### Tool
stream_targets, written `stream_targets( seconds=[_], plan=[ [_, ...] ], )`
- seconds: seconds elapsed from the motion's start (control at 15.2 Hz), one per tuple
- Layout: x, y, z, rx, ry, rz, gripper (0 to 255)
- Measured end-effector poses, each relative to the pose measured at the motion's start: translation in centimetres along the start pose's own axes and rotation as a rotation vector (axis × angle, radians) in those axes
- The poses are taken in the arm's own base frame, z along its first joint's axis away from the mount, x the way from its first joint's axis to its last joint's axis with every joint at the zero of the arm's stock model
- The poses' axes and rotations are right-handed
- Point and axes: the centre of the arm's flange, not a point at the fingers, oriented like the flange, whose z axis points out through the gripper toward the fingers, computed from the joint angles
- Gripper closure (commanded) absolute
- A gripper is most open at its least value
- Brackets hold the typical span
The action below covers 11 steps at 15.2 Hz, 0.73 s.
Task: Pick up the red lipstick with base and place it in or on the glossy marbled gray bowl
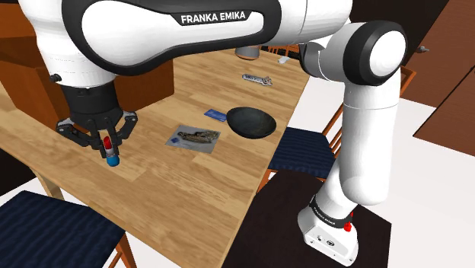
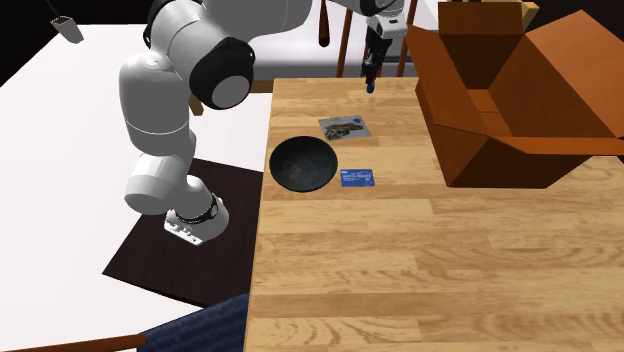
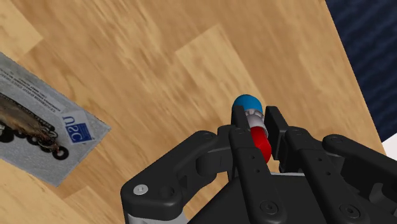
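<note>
The pick looks done, and the carry is the step in hand. The hand (image 1: 109, 145) is closed on the lipstick (image 3: 254, 122). Its two fingers clasp the red body and the blue end points down past the fingertips. At the left of the shoulder view the lipstick seems to hang clear of the worktop (image 1: 190, 190), though I cannot rule out a light touch.

The dark bowl (image 1: 251, 122) sits empty right of centre in that view, well apart from the hand. Between them lies a printed leaflet (image 1: 194, 138), with a small blue card (image 1: 214, 114) just beside the bowl. As I judge it, the next move is a lift, then a carry toward the frame's right, over the leaflet and high enough to pass the rim. The hand should then lower over the bowl's middle before the fingers part. Let go too high, the lipstick could bounce or roll out.

The worktop is pale wood planking. A brown open box (image 2: 500, 90) stands at the upper right of the second exterior view. Blue-cushioned chairs (image 1: 46, 228) stand at the worktop's edges, and the floor (image 1: 426, 190) is white.
</note>
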Motion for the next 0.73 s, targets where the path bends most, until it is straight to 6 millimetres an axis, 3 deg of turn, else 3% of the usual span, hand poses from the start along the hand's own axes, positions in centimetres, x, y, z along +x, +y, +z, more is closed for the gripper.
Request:
stream_targets(
  seconds=[0.4,0.73],
  plan=[
    [0.0,0.0,0.1,0.002,0.000,-0.002,255],
    [0.0,0.0,-1.7,-0.003,-0.004,-0.002,255]
  ],
)
